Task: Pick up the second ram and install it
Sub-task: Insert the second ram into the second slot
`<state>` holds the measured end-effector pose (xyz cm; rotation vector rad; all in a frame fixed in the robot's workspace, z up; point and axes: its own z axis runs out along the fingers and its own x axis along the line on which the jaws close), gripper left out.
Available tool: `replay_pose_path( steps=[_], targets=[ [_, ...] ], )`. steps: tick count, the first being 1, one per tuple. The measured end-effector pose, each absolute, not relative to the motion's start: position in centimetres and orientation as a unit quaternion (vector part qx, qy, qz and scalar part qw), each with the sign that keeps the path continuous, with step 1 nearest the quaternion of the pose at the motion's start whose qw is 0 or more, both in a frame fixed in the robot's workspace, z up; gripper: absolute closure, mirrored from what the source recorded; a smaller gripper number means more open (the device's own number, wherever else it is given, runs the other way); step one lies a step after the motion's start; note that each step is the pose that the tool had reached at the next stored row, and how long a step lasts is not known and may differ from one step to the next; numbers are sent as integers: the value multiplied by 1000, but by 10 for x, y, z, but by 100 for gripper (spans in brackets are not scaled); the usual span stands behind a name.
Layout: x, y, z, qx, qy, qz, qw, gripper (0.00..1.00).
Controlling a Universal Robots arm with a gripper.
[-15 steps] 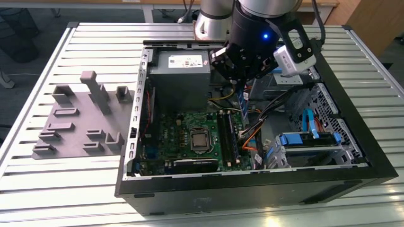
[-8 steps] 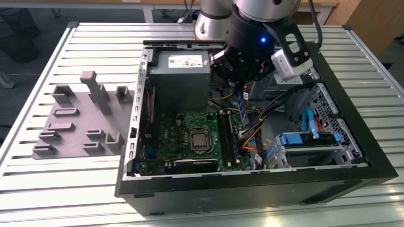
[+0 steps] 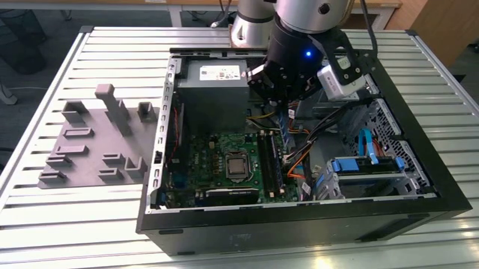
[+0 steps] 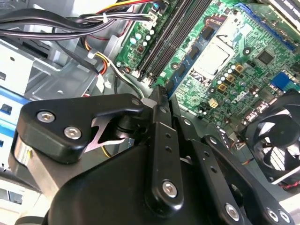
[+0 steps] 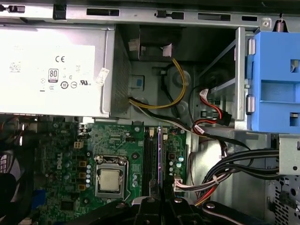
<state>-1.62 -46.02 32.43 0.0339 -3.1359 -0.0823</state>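
My gripper point(image 5: 160, 200) hangs inside the open computer case point(image 3: 419, 140), above the back end of the black memory slots point(image 5: 150, 159) on the green motherboard point(image 3: 217, 157). Its black fingers point(image 4: 159, 122) are drawn together at the tip. A thin dark blue-violet strip, the second ram point(image 5: 159, 154), runs edge-on from between the fingers along the line of the slots. In the exterior view the fingers show below the arm's wrist point(image 3: 299, 61). In the second wrist view the slots point(image 4: 176, 35) lie just beyond the gripper point(image 4: 160, 93).
A grey moulded tray point(image 3: 90, 140) with upright blocks lies outside the case on the exterior view's left. Inside are the power supply point(image 5: 51, 70), processor socket point(image 5: 111, 178), a fan point(image 4: 276, 140), cable bundles point(image 5: 234, 164) and a blue drive cage point(image 5: 276, 79).
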Motion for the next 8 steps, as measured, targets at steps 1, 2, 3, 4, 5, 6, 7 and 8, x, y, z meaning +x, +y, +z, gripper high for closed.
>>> replay_pose_path(
  steps=[1,2,3,4,5,6,7,8],
  targets=[
    [-16,-460,322,11,-1000,-26,2,86],
    [-16,-460,321,10,-1000,-26,2,86],
    [-16,-460,319,10,-1000,-26,3,86],
    [-16,-460,317,10,-1000,-26,3,86],
    [-16,-460,315,10,-1000,-26,3,86],
    [-16,-460,314,10,-1000,-26,3,86],
    [-16,-460,313,9,-1000,-26,3,86],
    [-16,-460,313,8,-1000,-26,3,86]
  ],
)
